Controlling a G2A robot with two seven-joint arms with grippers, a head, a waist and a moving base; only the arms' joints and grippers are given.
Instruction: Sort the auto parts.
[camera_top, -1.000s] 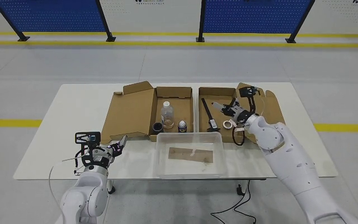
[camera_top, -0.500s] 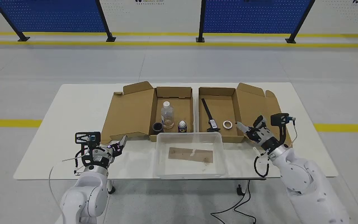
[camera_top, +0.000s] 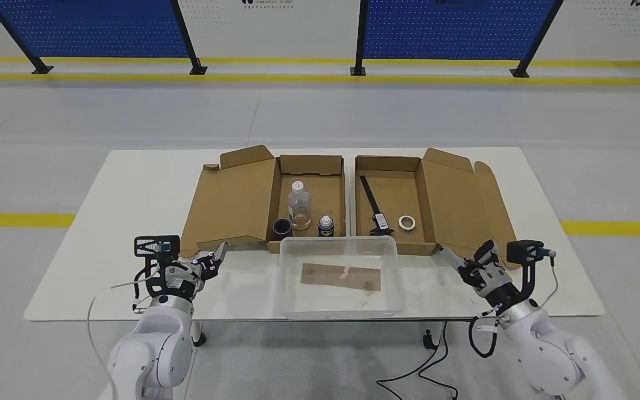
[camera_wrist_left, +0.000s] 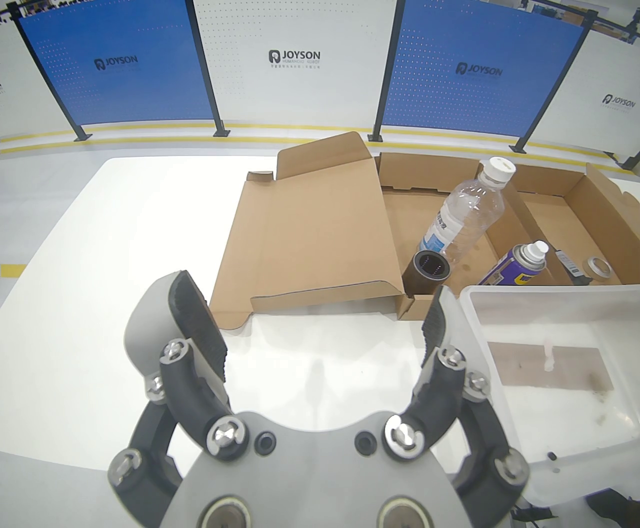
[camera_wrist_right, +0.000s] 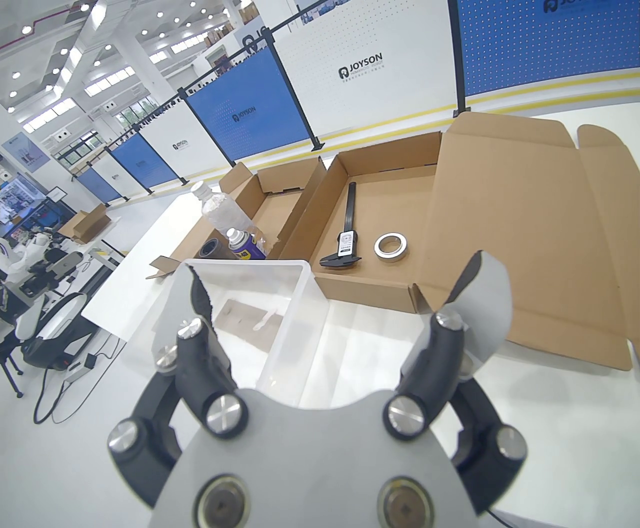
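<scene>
The left cardboard box (camera_top: 310, 180) holds a clear bottle (camera_top: 299, 205), a spray can (camera_top: 326, 225) and a black cylinder (camera_top: 283, 228). In the right box (camera_top: 392, 185) lie a black caliper (camera_top: 374, 208) and a metal ring (camera_top: 407, 222), also seen as caliper (camera_wrist_right: 347, 225) and ring (camera_wrist_right: 391, 247). My left gripper (camera_top: 215, 255) hangs open and empty at the table's front left, short of the left box's flap; its jaws (camera_wrist_left: 310, 295) stand wide. My right gripper (camera_top: 462, 262) is open and empty at the front right, near the right box's corner (camera_wrist_right: 337, 270).
A clear plastic bin (camera_top: 284, 275) sits at the front middle between the two arms, with only a brown sheet on its bottom. Both boxes have their lids folded flat outward on the table. Bare white tabletop lies on the far left.
The right arm drew back from over the right box to the table's front right edge, gripper empty; the ring stays in the box. The left arm has not moved.
</scene>
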